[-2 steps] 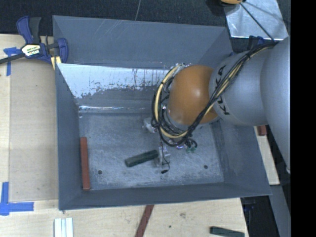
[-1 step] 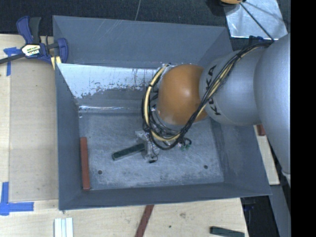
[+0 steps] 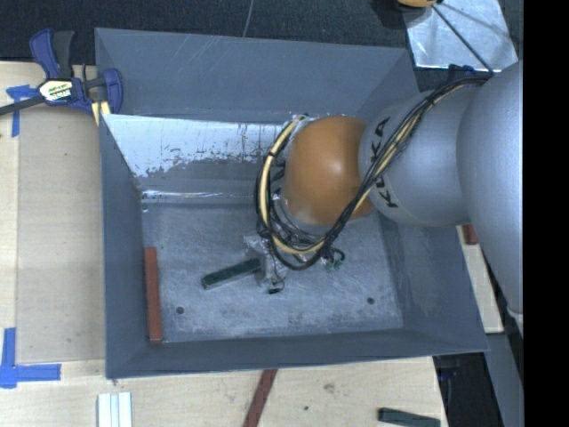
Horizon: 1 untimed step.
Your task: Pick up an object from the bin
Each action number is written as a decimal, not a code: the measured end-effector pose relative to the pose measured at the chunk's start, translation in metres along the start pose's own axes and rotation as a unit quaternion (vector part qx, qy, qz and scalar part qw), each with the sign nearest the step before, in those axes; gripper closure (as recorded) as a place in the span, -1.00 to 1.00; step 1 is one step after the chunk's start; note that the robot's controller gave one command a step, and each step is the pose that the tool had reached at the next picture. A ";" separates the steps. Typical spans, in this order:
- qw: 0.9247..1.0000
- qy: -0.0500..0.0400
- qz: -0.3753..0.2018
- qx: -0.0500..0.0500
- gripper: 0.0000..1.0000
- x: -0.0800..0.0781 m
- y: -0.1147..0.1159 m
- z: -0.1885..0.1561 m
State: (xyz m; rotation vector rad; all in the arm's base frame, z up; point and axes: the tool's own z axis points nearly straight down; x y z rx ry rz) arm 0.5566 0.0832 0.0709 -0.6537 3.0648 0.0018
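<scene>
My gripper [image 3: 272, 272] reaches down to the bin floor near its middle, below the orange wrist cover. A dark, flat, elongated object [image 3: 229, 276] lies on the floor and points left and slightly down from the gripper. Its right end meets the gripper's tip, and that end is hidden by the gripper. A small green object [image 3: 332, 261] lies just right of the gripper, partly under the cables.
A reddish-brown bar [image 3: 153, 294] lies along the foot of the bin's left wall. The arm and its cables cover the right half of the bin's back.
</scene>
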 end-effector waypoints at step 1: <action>0.999 0.004 -0.035 -0.001 1.00 0.017 0.006 -0.198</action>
